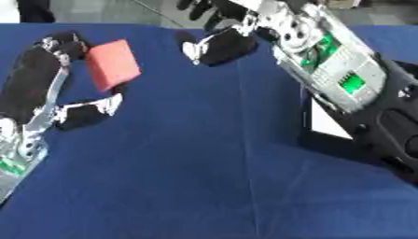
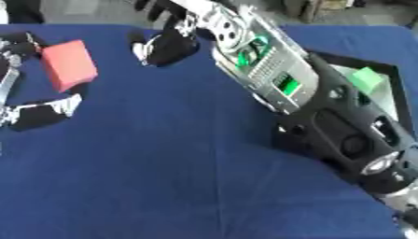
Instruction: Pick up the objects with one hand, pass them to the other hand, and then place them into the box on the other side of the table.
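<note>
Black arms – silver joints, green boards exposed; black-white hands (image 1: pixel 214 46).

Block (image 1: pixel 113 63) far left above table (image 1: pixel 204 177), left hand (image 1: pixel 49 79) around it; box (image 2: pixel 384 100) right, beneath right arm.

no readable text, labels or numbers

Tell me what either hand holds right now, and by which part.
The left hand holds the red block, fingers at its far end, thumb near its lower end. The right hand holds nothing.
</note>
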Motion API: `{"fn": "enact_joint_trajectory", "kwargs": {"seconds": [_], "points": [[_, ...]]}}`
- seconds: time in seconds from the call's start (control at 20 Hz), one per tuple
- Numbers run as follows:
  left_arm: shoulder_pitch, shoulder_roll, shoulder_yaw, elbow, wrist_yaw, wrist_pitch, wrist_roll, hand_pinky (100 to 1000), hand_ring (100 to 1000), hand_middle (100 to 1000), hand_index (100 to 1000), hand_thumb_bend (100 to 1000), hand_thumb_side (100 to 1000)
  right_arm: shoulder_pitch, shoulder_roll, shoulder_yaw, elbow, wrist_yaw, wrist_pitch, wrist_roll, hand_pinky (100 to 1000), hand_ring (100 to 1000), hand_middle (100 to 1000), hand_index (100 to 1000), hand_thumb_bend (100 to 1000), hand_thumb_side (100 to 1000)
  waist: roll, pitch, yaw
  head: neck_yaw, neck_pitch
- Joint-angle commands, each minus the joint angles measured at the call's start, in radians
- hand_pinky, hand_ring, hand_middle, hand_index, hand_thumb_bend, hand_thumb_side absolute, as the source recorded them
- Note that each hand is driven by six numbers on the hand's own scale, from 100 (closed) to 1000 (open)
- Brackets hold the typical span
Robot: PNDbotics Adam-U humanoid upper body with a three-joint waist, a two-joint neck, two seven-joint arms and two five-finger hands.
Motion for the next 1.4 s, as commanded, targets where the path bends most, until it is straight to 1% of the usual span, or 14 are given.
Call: {"fn": "enact_joint_trajectory", "kwargs": {"seconds": [0.05, 0.2, 0.5, 0.65, 0.75, 0.9, 1.0, 1.15, 1.4], "points": [[-0.019, 0.006, 0.005, 0.002, -0.023, -0.016, 0.021, 682, 559, 544, 555, 100, 278, -0.012, 0.011, 0.005, 0.008, -0.01, -0.016, 0.007, 742, 819, 810, 890, 100, 100, 0.006, -0.029, 0.002, -0.002, -0.001], [-0.026, -0.008, 0.002, 0.025, -0.02, -0.026, 0.029, 667, 555, 539, 554, 100, 296, -0.015, 0.031, 0.018, 0.022, 0.017, -0.032, 0.031, 748, 822, 814, 893, 100, 100, 0.006, -0.029, 0.005, -0.005, 0.002], [-0.045, -0.029, -0.009, 0.069, -0.038, -0.079, 0.039, 649, 554, 539, 555, 100, 295, -0.019, 0.067, 0.029, 0.049, 0.072, -0.056, 0.064, 752, 825, 818, 894, 100, 100, 0.009, -0.032, 0.01, -0.008, 0.006], [-0.043, -0.027, -0.022, 0.065, -0.026, -0.109, 0.038, 653, 556, 540, 557, 100, 303, -0.02, 0.074, 0.03, 0.054, 0.068, -0.065, 0.06, 748, 824, 815, 893, 100, 100, 0.011, -0.033, 0.01, -0.006, 0.009], [-0.04, -0.019, -0.033, 0.05, -0.004, -0.138, 0.029, 659, 556, 540, 557, 100, 311, -0.022, 0.073, 0.03, 0.053, 0.058, -0.07, 0.051, 747, 823, 814, 893, 100, 100, 0.012, -0.032, 0.009, -0.002, 0.008], [-0.036, -0.008, -0.049, 0.016, 0.024, -0.162, 0.005, 667, 556, 540, 557, 100, 314, -0.029, 0.066, 0.031, 0.052, 0.038, -0.075, 0.045, 745, 824, 814, 894, 100, 100, 0.013, -0.031, 0.007, 0.001, 0.007], [-0.036, 0.0, -0.056, -0.007, 0.029, -0.166, -0.012, 666, 556, 540, 557, 100, 309, -0.035, 0.061, 0.03, 0.051, 0.017, -0.08, 0.048, 745, 826, 816, 896, 100, 100, 0.013, -0.03, 0.004, 0.004, 0.008], [-0.038, 0.003, -0.056, -0.028, 0.023, -0.153, -0.025, 664, 554, 538, 556, 100, 306, -0.044, 0.058, 0.035, 0.057, -0.003, -0.088, 0.065, 751, 834, 822, 901, 100, 100, 0.013, -0.03, 0.0, 0.007, 0.007], [-0.043, -0.003, -0.055, -0.041, 0.021, -0.123, -0.023, 652, 546, 529, 555, 100, 298, -0.053, 0.058, 0.044, 0.072, 0.036, -0.118, 0.129, 767, 829, 818, 904, 100, 100, 0.013, -0.03, -0.001, 0.008, 0.005]]}}
